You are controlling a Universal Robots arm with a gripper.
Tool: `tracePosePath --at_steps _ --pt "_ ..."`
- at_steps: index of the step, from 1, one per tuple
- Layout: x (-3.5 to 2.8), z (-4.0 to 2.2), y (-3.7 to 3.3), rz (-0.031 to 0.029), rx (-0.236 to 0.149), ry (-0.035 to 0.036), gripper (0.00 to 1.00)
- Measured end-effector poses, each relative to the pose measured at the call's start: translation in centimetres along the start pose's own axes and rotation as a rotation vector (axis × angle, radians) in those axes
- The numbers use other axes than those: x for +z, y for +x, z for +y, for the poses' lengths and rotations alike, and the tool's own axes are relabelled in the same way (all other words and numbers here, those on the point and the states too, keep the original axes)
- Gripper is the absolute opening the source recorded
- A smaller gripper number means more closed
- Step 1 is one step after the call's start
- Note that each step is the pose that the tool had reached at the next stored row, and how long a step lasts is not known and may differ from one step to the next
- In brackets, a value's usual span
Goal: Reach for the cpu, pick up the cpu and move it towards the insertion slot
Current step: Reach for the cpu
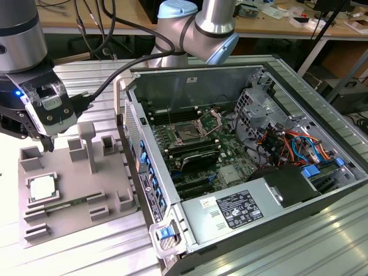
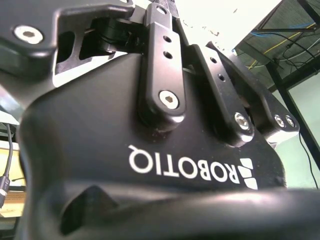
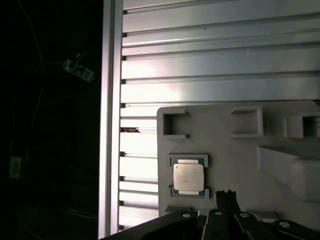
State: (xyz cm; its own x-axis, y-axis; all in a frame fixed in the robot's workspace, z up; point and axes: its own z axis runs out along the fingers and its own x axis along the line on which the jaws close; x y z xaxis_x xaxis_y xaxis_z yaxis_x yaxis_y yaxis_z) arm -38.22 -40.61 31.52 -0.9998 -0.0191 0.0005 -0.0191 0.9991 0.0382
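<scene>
Right, nearest me the flat grey plastic fixture plate (image 1: 86,184) lies on the ribbed aluminium table (image 1: 322,241), on the exterior view's left. The cpu (image 1: 43,187), a small flat square chip with a pale silver lid, sits flat in a shallow raised frame at the plate's left edge, untouched. Just in front of it a long thin green memory stick (image 1: 57,204) lies along the plate. The black two-finger gripper (image 1: 47,144) hangs over the plate's far-left end, above and just behind the cpu, clear of it. Claw is pressed together into one dark tip, gripping nothing. In the first wrist view that tip (image 3: 227,196) shows just beside the cpu (image 3: 188,177) and its frame, apart from both, with the plate (image 3: 235,160) and table slats (image 3: 220,60) beyond. In the second wrist view the gripper (image 2: 162,6) shows black linkage bars converging at the far end. Right of the plate the open grey metal computer case (image 1: 276,75) lies on its side, green board exposed, with a grey power supply box (image 1: 230,210) at its near end. The insertion slot (image 1: 187,133), a small dark square socket in a shiny silver bracket, is mid-board, well apart from the gripper. Orange and blue cables (image 1: 293,144) bunch at the case's right. Behind the case the silver and pale blue arm joint (image 1: 207,29) rises, then a cluttered wooden workbench (image 1: 287,17) at the back.
</scene>
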Motion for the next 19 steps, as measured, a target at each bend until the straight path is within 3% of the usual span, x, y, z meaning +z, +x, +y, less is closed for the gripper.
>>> tracePosePath --at_steps 19 --pt "0.47 -0.02 0.01 0.0000 0.000 0.0000 0.11"
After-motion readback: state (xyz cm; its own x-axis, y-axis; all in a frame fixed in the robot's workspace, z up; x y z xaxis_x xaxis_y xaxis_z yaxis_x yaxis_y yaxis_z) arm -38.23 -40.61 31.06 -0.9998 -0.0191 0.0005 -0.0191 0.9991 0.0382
